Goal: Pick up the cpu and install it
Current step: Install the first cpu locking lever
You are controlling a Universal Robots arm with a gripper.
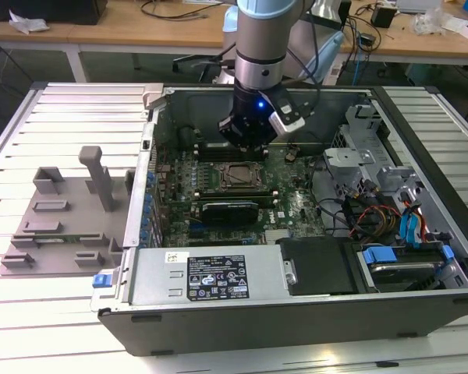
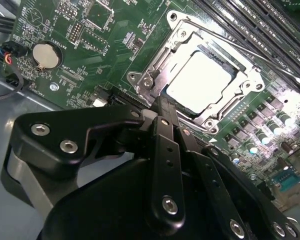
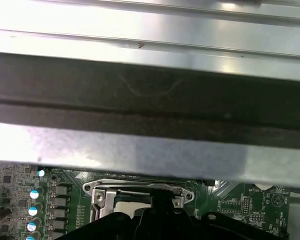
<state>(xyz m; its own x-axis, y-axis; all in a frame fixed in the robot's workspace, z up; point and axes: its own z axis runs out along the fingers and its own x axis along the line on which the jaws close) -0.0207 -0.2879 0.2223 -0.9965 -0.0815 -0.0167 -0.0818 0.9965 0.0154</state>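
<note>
The small flat square silvery-grey cpu (image 2: 199, 82) lies seated inside the metal socket frame (image 2: 155, 75) on the green motherboard (image 2: 97, 55) (upper centre of the second wrist view). The black gripper (image 2: 162, 107) hovers just beside it, fingers clenched together, grasping nothing.

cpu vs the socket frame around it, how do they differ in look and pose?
The cpu has a plain, flat, pale top that reflects the light; the socket frame is silvery metal with screws, cut-outs and a thin lever wire.
The cpu is a compact square; the socket frame is a larger open rectangle.
The cpu sits inside; the socket frame borders it, overlapping its edges.
Both lie flat on the green motherboard, beyond the gripper.
</note>
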